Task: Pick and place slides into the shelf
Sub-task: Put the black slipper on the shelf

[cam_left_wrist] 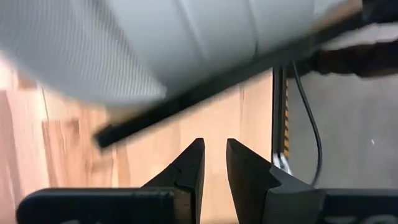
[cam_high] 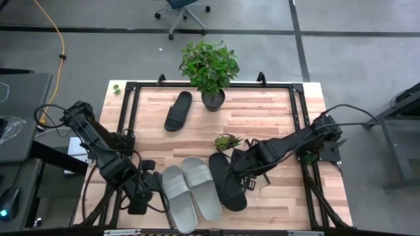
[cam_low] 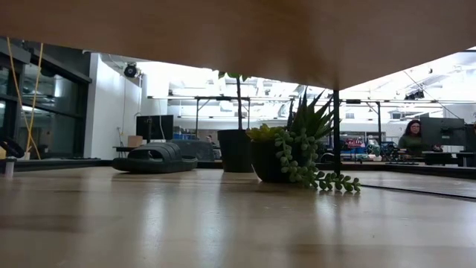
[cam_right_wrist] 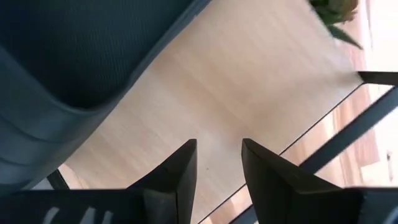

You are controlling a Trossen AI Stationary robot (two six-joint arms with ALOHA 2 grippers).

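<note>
Slides lay in two groups, one on the shelf and one on my tabletop. Two light grey slides sat side by side at the near edge, and a black slide lay just to their right, all three inside the shelf's thin dark frame as far as I could tell from above. The other black slide rested well apart at the far side, beside the big potted plant; the low view showed it flat on the wood, left of the dark pot. A small succulent stood between the far slide and the near three.

My left claw hung just beside the outer grey slide, at its left edge. From its wrist, the two fingers stood a narrow gap apart with nothing between them, the grey sole and a dark frame bar ahead of them.

My right claw hovered at the black slide's right side, close over it. Its fingers were parted and empty, pale shelf board showing through the gap and the black slide just ahead of the tips.
</note>
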